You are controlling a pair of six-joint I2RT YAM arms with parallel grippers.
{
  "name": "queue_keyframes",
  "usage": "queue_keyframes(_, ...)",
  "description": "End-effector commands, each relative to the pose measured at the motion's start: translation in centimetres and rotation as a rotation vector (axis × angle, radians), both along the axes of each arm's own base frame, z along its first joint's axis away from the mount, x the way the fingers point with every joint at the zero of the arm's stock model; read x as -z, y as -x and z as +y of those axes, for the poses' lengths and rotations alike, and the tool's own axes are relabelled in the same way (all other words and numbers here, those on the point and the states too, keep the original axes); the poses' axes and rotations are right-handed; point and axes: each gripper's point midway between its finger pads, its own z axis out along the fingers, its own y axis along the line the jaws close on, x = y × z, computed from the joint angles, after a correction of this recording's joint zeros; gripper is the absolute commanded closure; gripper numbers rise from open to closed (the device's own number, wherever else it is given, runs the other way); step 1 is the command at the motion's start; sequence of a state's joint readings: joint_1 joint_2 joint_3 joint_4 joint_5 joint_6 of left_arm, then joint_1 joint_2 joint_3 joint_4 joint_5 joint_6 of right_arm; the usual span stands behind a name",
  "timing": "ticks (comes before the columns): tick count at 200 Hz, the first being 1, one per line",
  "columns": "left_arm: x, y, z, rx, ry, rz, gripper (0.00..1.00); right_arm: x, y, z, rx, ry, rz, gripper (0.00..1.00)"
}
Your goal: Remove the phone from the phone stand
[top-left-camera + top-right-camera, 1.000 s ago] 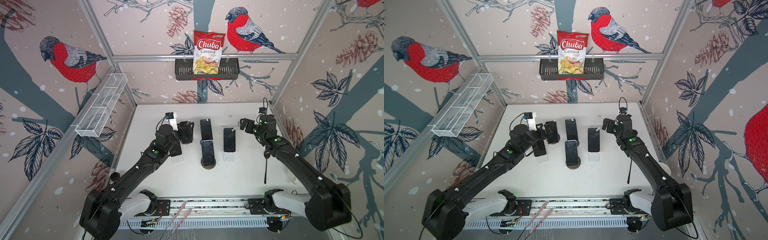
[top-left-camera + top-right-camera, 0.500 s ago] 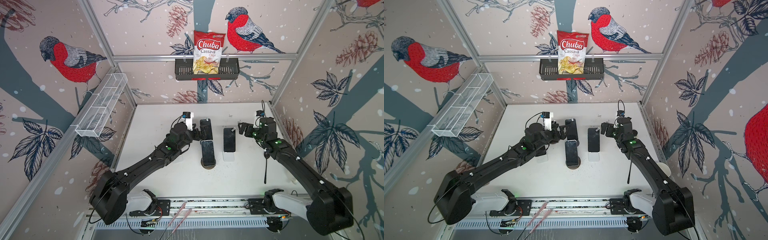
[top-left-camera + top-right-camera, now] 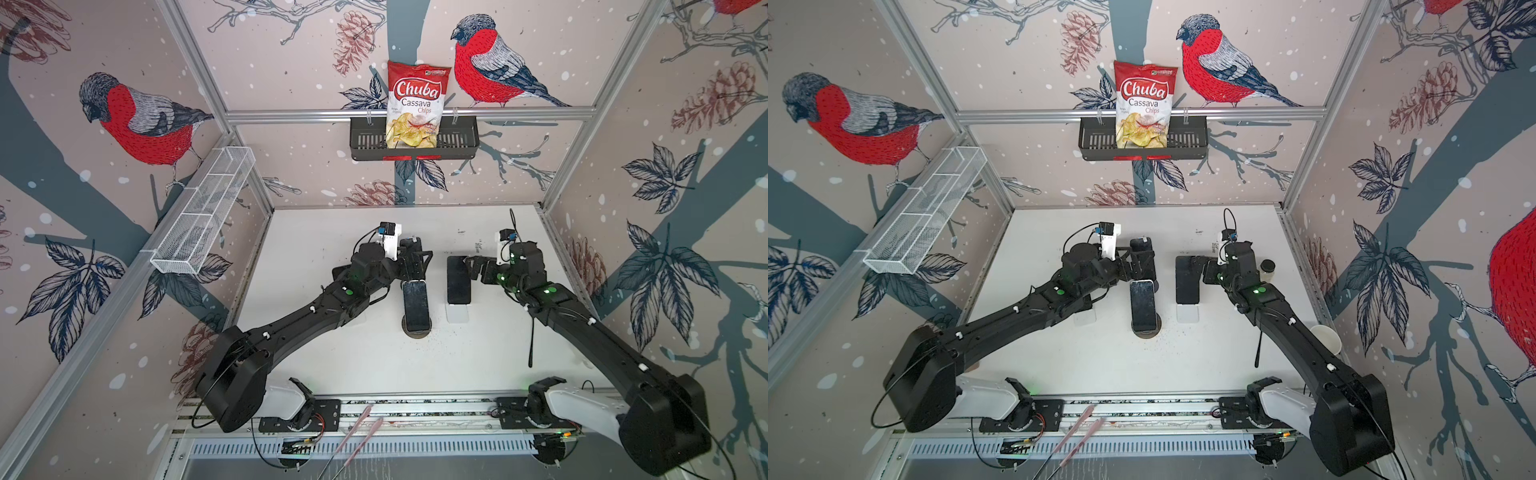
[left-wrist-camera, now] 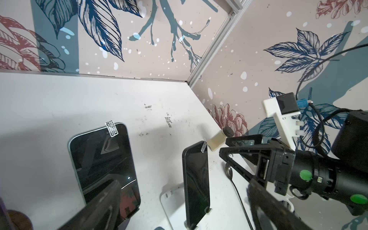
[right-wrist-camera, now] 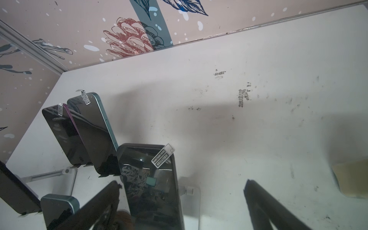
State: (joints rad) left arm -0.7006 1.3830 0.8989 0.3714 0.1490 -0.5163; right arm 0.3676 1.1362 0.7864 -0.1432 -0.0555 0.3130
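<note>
left gripper (image 3: 417, 261) spread, empty, at rear phone (image 3: 1140, 245) | right gripper (image 3: 472, 269) spread, empty, just beside black phone (image 3: 458, 282) on white stand (image 3: 457, 312) | middle phone (image 3: 415, 305) on round base (image 3: 417, 332) | you count five phones, two grippers

Mid phone (image 3: 415, 303): glossy black, brown base (image 3: 417, 332). 2nd phone (image 3: 458, 280) right of it: black, white stand (image 3: 458, 314). Table (image 3: 353, 232): white w/ dark scuffs. Walls (image 3: 291, 62): pale pink, red-grey bird print, navy leaves. Chip bag (image 3: 417, 104): red, white, yellow.
</note>
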Motion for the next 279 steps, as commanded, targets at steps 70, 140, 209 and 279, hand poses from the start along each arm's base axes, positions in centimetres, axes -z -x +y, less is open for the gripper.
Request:
queue_keyframes(70, -0.9, -0.4, 0.1, -0.024, 0.015, -0.027, 0.02, 2.0, 1.3, 0.7, 0.117, 0.105, 0.075, 0.01)
queue_keyframes(140, -0.2, -0.1, 0.3, -0.027, 0.007, -0.011, 0.02, 4.1, 1.7, 3.4, 0.105, 0.161, 0.127, 0.01)
queue_keyframes(209, 0.2, 0.2, 0.5, -0.026, 0.001, -0.008, 0.02, 5.0, 1.7, 5.0, 0.087, 0.199, 0.146, 0.01)
queue_keyframes(279, 0.4, 0.3, 0.7, -0.029, -0.009, -0.015, 0.02, 6.3, 1.9, 5.0, 0.124, 0.224, 0.175, 0.03)
